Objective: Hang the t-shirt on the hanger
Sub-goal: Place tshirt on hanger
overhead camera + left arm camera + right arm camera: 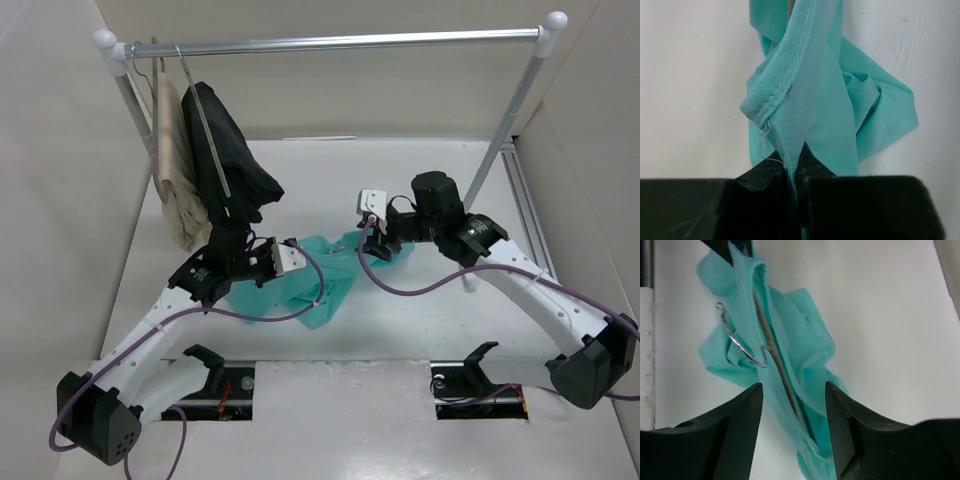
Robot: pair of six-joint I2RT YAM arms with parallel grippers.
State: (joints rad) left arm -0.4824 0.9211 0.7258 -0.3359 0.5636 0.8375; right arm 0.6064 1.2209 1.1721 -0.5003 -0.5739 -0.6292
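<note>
pinching a teal-green short-sleeved cotton t-shirt (325,285) low over the white table (420,330).
top view: t-shirt bunched on the table between both arms. left wrist: left fingers (815,172) clamp its stitched hem. right wrist: right fingers (742,415) stand parted around a slim grey-silver hanger (740,347), its arm wrapped in t-shirt, wire hook poking out.

The t-shirt (340,270) lies bunched on the white desk (420,320), the left jaws near its upper middle and the right jaws at its upper right corner. On the rail (340,42) (far left end) hang a beige garment (178,190) and a black garment (225,150).
</note>
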